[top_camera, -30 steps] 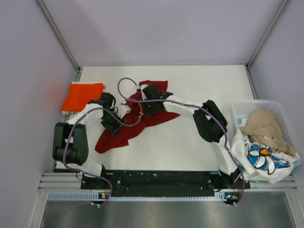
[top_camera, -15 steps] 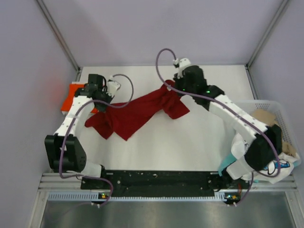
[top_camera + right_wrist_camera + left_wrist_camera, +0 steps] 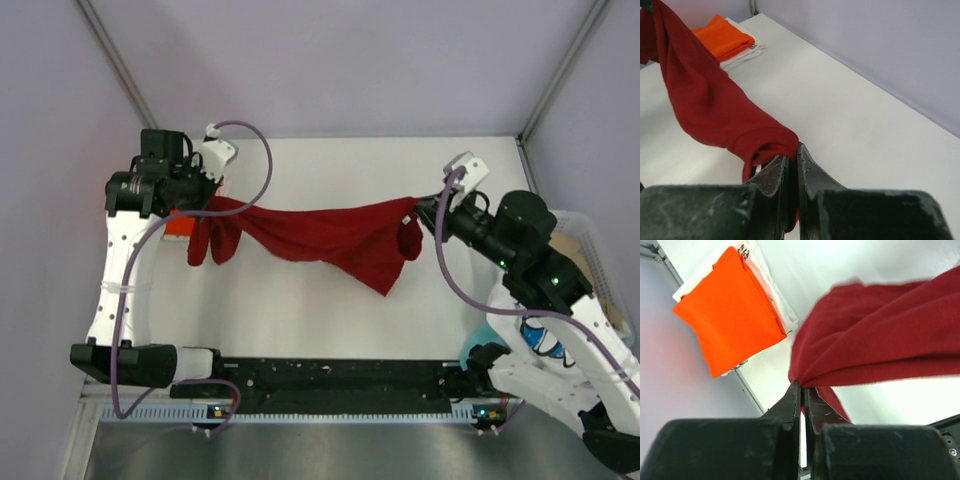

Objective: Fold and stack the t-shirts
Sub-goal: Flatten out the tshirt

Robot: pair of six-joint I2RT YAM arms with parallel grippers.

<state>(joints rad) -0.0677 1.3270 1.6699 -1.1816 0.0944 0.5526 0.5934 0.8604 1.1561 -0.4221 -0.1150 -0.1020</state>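
The dark red t-shirt point(image 3: 320, 237) hangs stretched in the air between both grippers above the table. My left gripper point(image 3: 200, 205) is shut on its left end, seen in the left wrist view point(image 3: 802, 387). My right gripper point(image 3: 420, 210) is shut on its right end, seen in the right wrist view point(image 3: 794, 150). The shirt sags in the middle with a flap hanging at each end. The folded orange-red t-shirt point(image 3: 727, 307) lies on a folded white one point(image 3: 772, 287) at the table's far left; my left arm hides most of it in the top view.
A white lattice basket point(image 3: 585, 250) stands at the right edge, mostly hidden by my right arm; a beige shirt point(image 3: 567, 252) and a white printed shirt point(image 3: 545, 335) show in it. Grey walls enclose the white table point(image 3: 330, 320) on three sides.
Both grippers have risen and moved apart, left to the far left, right to the right. The dark red shirt went from a crumpled heap on the table to a taut span in the air.
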